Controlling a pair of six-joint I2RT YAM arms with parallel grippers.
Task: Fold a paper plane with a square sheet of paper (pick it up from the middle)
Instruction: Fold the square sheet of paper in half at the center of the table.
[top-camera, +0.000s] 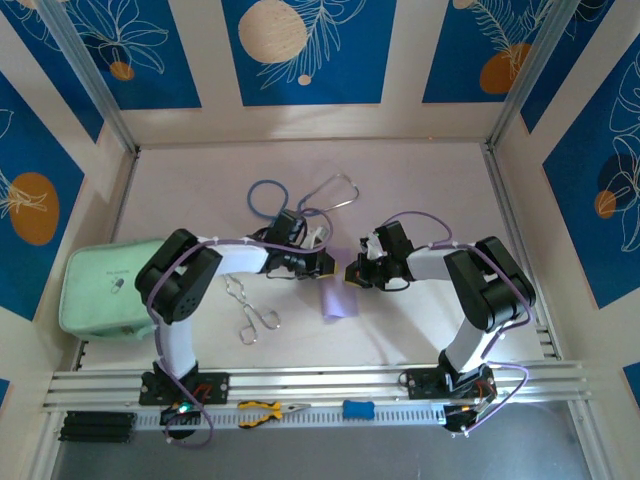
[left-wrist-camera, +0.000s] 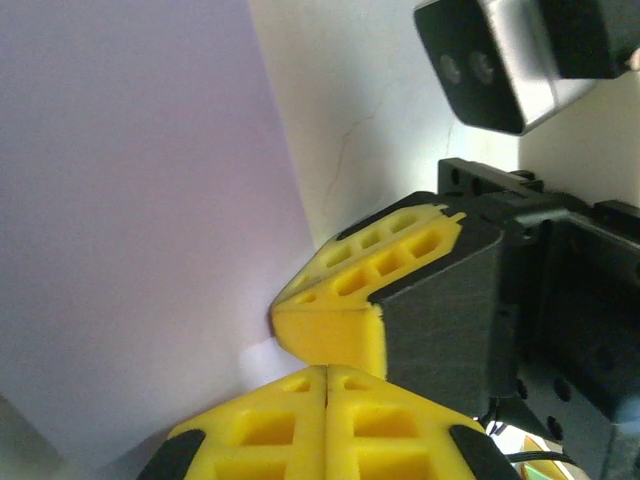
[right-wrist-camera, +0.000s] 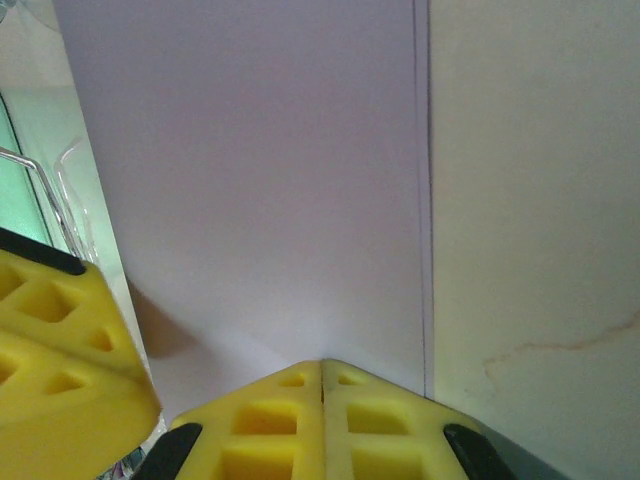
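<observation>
The square sheet of paper (top-camera: 339, 300) is pale lilac and shows as a narrow folded strip at mid-table, where the two grippers meet. My left gripper (top-camera: 328, 268) and right gripper (top-camera: 350, 272) stand tip to tip over its middle. In the left wrist view the left gripper (left-wrist-camera: 327, 370) is shut, its yellow pads pressed together, with the sheet (left-wrist-camera: 130, 200) running up from its tip. The right gripper's fingers (left-wrist-camera: 330, 335) touch it. In the right wrist view the right gripper (right-wrist-camera: 322, 362) is shut on the sheet (right-wrist-camera: 260, 180), which tents at its tip.
A mint-green pouch (top-camera: 100, 290) lies at the left edge. Metal forceps (top-camera: 250, 310) rest left of the sheet, and a stethoscope (top-camera: 300, 195) lies behind the grippers. Yellow-handled pliers (top-camera: 268, 410) and a blue object (top-camera: 358, 409) sit on the front rail.
</observation>
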